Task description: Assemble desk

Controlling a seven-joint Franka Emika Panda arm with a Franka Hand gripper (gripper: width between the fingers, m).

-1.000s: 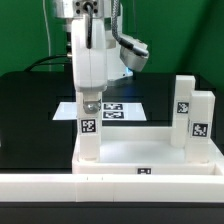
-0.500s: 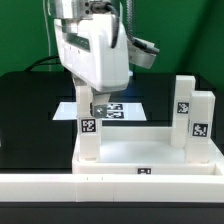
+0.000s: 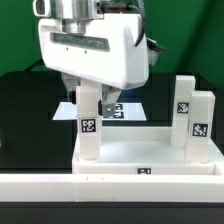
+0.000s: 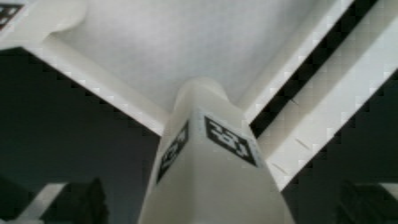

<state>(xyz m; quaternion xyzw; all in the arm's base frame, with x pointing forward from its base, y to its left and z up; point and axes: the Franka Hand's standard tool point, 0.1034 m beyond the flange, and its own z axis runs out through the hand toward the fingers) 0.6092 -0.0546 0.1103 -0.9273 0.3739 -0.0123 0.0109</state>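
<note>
Backdrop: green wall (image 3: 20, 35) across the upper frame.
Worktop: black surface (image 3: 30, 110), mid-left.
Border: long white wall (image 3: 110, 187), bottom edge.
Light: even, soft.

Marker board (image 3: 118, 108) flat on black table (image 3: 30, 110).

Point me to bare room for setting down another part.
Free: the black table on the exterior view's left of the desk top, and the top's middle between the legs. Crowded: around the left leg under the open gripper, and the two right legs.
</note>
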